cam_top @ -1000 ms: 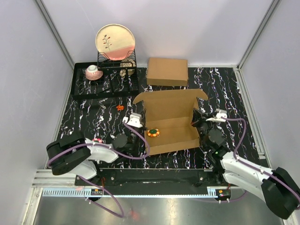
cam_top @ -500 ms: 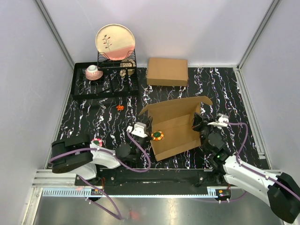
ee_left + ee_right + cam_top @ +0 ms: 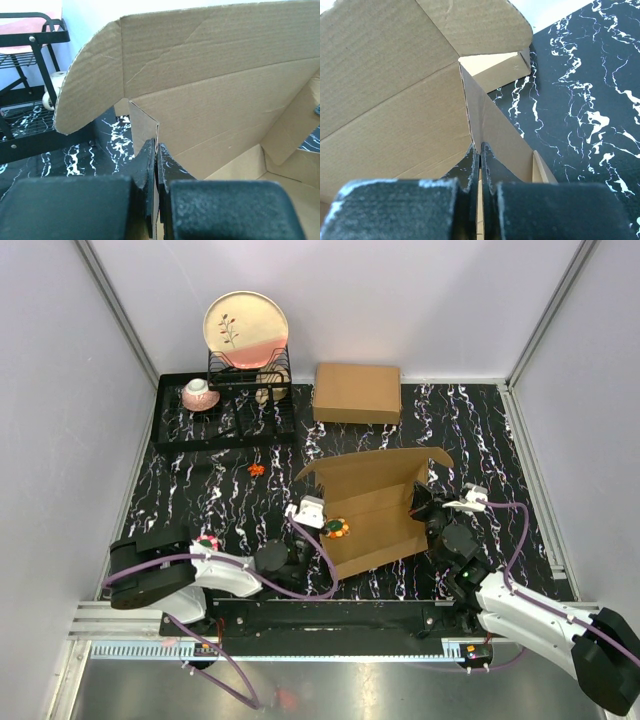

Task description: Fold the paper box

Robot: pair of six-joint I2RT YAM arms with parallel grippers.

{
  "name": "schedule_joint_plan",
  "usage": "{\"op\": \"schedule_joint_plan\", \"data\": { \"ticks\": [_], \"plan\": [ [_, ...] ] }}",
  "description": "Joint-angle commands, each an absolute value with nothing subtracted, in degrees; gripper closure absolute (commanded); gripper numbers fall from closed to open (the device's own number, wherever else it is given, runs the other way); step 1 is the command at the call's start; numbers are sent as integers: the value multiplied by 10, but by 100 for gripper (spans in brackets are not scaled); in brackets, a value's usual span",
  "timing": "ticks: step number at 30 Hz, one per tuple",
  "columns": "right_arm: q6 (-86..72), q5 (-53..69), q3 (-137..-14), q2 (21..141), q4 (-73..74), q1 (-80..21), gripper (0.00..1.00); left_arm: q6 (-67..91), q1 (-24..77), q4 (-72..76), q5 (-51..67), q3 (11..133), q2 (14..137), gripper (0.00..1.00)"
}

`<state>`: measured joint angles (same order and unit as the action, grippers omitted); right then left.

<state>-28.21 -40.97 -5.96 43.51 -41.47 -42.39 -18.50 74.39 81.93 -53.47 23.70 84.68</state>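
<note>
The paper box [image 3: 375, 508] is a brown corrugated mailer lying skewed in the middle of the mat, with its back lid panel raised and rounded tabs at the lid's ends. My left gripper [image 3: 316, 514] is shut on the box's left side wall. In the left wrist view, the left gripper [image 3: 156, 148] pinches the thin upright edge of that wall, and the box's lid panel [image 3: 225, 75] rises behind it. My right gripper [image 3: 421, 506] is shut on the right side wall. The right wrist view shows the right gripper [image 3: 480, 148] clamping that wall of the box [image 3: 385, 100].
A second, made-up brown cardboard box [image 3: 357, 392] lies at the back. A black dish rack [image 3: 222, 418] at back left holds a plate [image 3: 246, 328] and a cup [image 3: 199, 393]. A small orange item [image 3: 257, 469] lies on the mat. An orange-green piece [image 3: 336, 529] sits by the left gripper.
The box has turned from square-on to skewed and shifted slightly right. My left gripper moved right and nearer with the left wall. The right gripper barely moved.
</note>
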Motion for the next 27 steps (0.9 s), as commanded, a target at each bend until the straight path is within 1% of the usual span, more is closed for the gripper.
{"op": "schedule_joint_plan", "data": {
  "ticks": [1,7,12,19,22,27],
  "plan": [
    [-309,-337,-40,453,-320,-453,100,-188,740,954,-502,274,844,100],
    [-315,-329,-40,468,-346,-453,100,-173,696,954,-496,285,831,100],
    [-308,-330,-57,533,-420,-458,100,-141,656,954,-479,258,810,100],
    [-302,-318,-92,683,-525,-473,100,-91,581,954,-444,217,771,100],
    [-303,-323,-96,721,-566,-489,100,-82,549,954,-416,209,757,100],
    [-298,-333,-95,736,-576,-500,100,-48,520,948,-380,195,730,100]
  ]
}}
